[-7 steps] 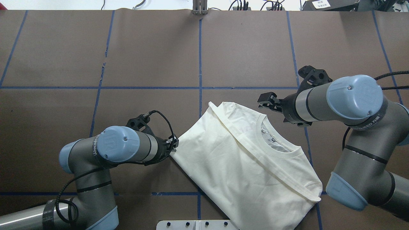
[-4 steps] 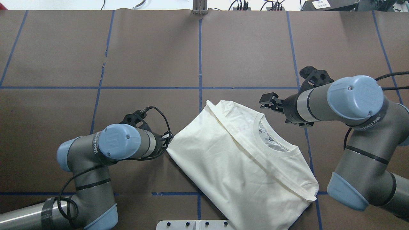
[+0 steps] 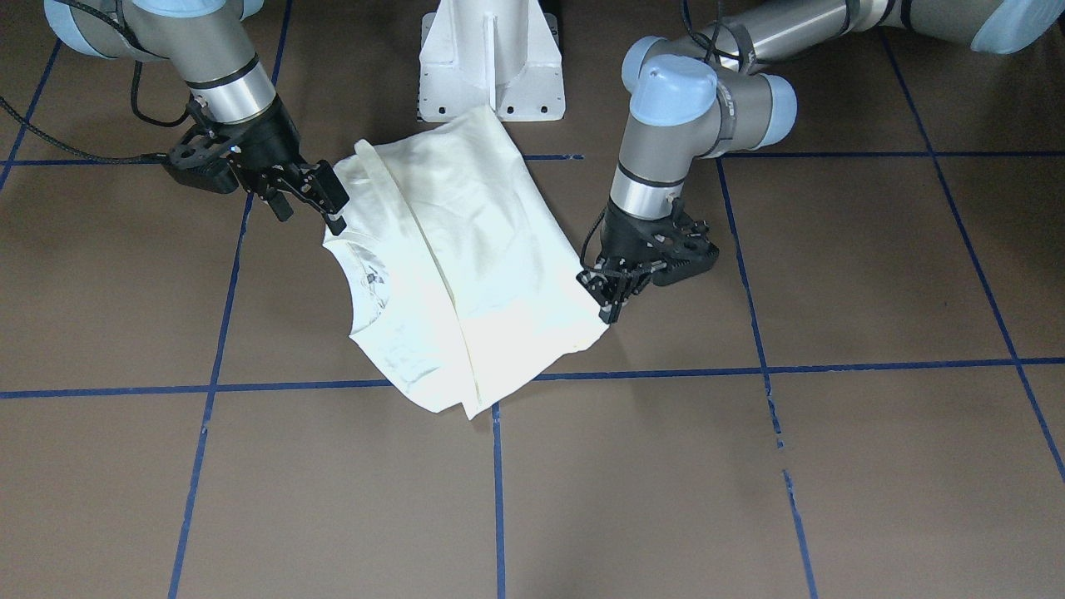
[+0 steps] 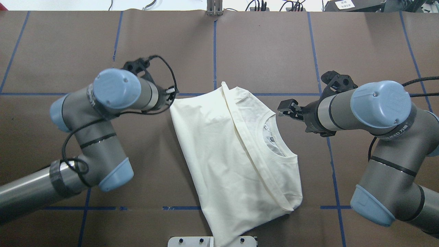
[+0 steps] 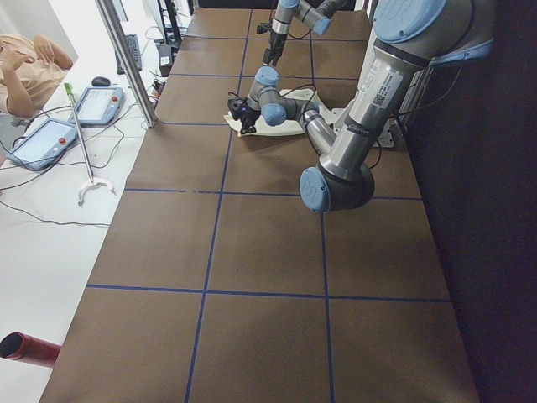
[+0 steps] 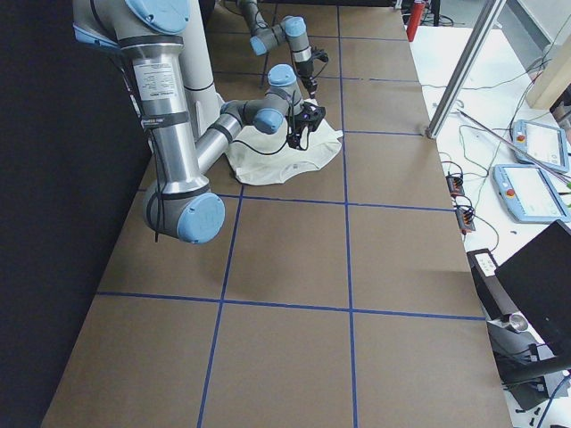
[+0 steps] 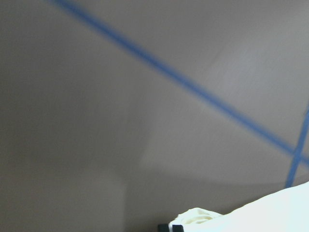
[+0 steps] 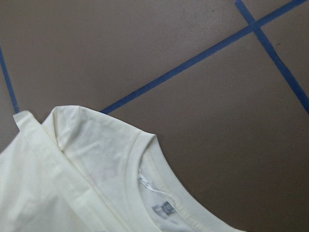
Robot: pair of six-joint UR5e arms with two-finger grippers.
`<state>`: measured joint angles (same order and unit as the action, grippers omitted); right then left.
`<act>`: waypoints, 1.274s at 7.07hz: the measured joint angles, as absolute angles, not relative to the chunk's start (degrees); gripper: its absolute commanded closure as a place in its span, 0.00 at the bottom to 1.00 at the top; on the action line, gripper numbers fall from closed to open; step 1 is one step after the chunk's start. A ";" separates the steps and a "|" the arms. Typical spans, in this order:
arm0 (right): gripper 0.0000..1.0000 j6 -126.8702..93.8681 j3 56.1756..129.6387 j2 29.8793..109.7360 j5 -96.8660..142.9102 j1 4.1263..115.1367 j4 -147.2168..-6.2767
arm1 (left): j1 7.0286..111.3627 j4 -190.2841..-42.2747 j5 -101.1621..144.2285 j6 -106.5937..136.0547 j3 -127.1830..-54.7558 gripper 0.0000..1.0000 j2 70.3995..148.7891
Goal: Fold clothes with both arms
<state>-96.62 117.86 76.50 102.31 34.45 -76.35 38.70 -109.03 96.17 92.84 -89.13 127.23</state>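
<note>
The cream T-shirt [image 4: 212, 144] lay slantwise on the brown table [image 4: 68, 41], about midway between the two arms, front up. One side reached the white pedestal base [image 3: 491, 58] and its ribbed neckline [image 4: 284, 158] faced the right arm. A narrow folded band [image 4: 247, 137], probably the bottom hem, ran across its width, so the shirt looked partly folded.

The left gripper [image 4: 170, 97] was moving above the table at the shirt's far corner. Its wrist view showed a small bunch of cream cloth at a black fingertip [image 7: 170, 227], so it seemed to be clamped on that corner. The right gripper [image 4: 284, 109] hung just beside the shoulder near the neckline, apart from the cloth. Its jaws were wide open and held nothing.

The shirt would handle as light, limp cotton: it would sag, drag over the table and crease wherever it was pulled, and a one-corner pinch would swing the whole piece round. It seemed neither fragile nor slippery, though a thin single layer could slide out of a shallow pinch. The better holds would be the doubled places, namely the shoulder seam beside the neckline rib and the hemmed corners, taken by both arms together so that the edge stayed taut
</note>
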 measured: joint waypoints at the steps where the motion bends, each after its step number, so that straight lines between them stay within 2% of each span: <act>1: 0.00 -96.71 117.89 76.41 101.58 34.34 -76.32 | 42.60 -113.55 96.25 90.29 -79.68 1.00 132.57; 2: 0.00 -96.75 117.94 76.30 99.84 33.98 -76.22 | 45.60 -120.10 96.35 88.53 -68.86 0.50 138.16; 3: 0.00 -96.81 117.81 75.64 98.29 33.28 -76.07 | 47.50 -124.60 96.91 87.31 -61.07 0.48 142.46; 4: 0.00 -96.91 116.75 73.65 97.61 32.63 -76.16 | 48.25 -126.28 98.95 86.60 -60.94 0.46 142.51; 7: 0.00 -96.87 106.11 62.65 97.40 30.74 -76.66 | 50.35 -126.50 107.44 86.01 -78.01 0.46 130.70; 9: 0.00 -96.41 94.22 52.04 97.33 28.23 -76.92 | 51.77 -126.48 110.18 85.91 -83.97 0.46 125.81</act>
<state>-96.41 94.22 52.04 97.33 28.23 -76.92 51.77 -126.48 110.18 85.91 -83.97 125.81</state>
